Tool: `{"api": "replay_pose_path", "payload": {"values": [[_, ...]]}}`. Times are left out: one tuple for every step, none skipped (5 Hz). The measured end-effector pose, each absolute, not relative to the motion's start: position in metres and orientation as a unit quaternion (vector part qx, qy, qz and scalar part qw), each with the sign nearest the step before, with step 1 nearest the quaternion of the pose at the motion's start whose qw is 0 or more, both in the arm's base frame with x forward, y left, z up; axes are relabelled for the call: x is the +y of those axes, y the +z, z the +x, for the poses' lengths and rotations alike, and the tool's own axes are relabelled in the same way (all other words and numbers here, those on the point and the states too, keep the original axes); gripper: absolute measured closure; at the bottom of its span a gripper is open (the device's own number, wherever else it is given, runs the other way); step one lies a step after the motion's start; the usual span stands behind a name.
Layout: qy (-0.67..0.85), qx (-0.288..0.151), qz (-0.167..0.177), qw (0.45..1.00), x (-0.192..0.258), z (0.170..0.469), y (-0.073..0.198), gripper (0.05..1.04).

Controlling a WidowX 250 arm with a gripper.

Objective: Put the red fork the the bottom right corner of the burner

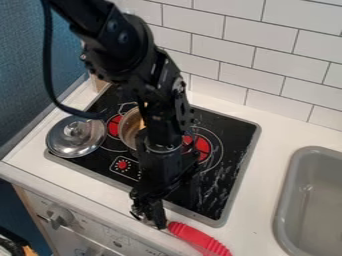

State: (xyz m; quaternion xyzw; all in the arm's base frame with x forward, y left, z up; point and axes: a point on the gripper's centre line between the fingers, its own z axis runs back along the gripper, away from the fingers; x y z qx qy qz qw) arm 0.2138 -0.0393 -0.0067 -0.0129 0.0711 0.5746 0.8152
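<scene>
One gripper (155, 217) is hanging over the front edge of the counter, pointing down, its tip ending right by the near end of one red fork (199, 239). Whether it is gripping the fork, and how far open it is standing, cannot be told. The fork's ridged handle is lying at a slant in front of the cooktop (242, 169), off the burners, and is running out of view at the bottom.

One metal pot (130, 131) is sitting on the cooktop, partly hidden behind the arm (160, 100). One round lid (75, 142) with a single knob is resting at the cooktop's left side, overlapping its rim. Two red burner patches are showing, one beside the pot and one to the right of the arm, and one small red dial mark (122, 164) is sitting near the front.

The cooktop is black, with pale streaks marking its right part, and is lying in a white counter (262, 200). One grey sink (314, 200) is occupying the right side. White tiles (257, 52) are covering the back wall, a blue wall (30, 65) is standing at left, and a round knob (60, 216) is jutting from the white front panel (100, 227).
</scene>
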Motion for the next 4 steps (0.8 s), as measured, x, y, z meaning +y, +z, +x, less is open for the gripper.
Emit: {"api": "replay_pose_path", "payload": {"values": [[0.552,0.073,-0.002,0.83,-0.04,0.22,0.001,0.08],[0.487,0.053,0.024,0.871,-0.051,0.242,0.028,0.083],[0.384,0.035,0.013,0.922,-0.059,0.269,0.054,0.083],[0.267,0.015,0.012,0.964,-0.078,0.292,0.07,0.083]]}}
